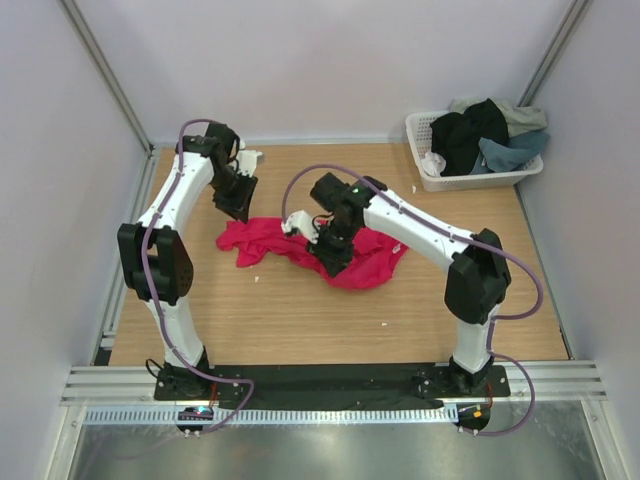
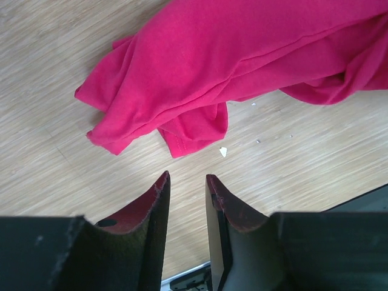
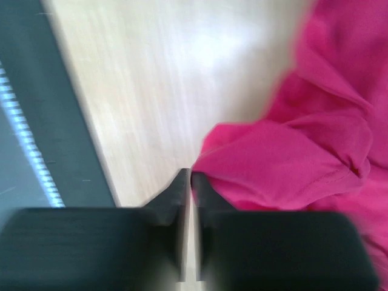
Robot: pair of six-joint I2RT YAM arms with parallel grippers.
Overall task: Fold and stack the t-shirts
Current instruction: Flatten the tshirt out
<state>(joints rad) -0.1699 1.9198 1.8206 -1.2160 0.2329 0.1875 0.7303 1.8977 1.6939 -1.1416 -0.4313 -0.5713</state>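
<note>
A crimson-pink t-shirt (image 1: 250, 240) lies crumpled in the middle of the wooden table, and fills the upper part of the left wrist view (image 2: 230, 60). My left gripper (image 1: 239, 210) hovers just behind the shirt's left end. Its jaws stand open (image 2: 188, 179) with only bare table between them. My right gripper (image 1: 333, 262) is above the shirt's middle, just starting to open. The pink cloth (image 3: 315, 139) lies against its right finger, and a bit of it shows between the tips. More t-shirts, black (image 1: 470, 135), slate-blue (image 1: 512, 152) and pale grey-green (image 1: 522, 116), sit heaped in the basket.
A white lattice basket (image 1: 470, 181) stands at the table's back right corner. Small white specks (image 2: 223, 151) lie on the wood near the shirt. Grey walls close in the table on three sides, and a black base rail (image 1: 330, 380) runs along the near edge.
</note>
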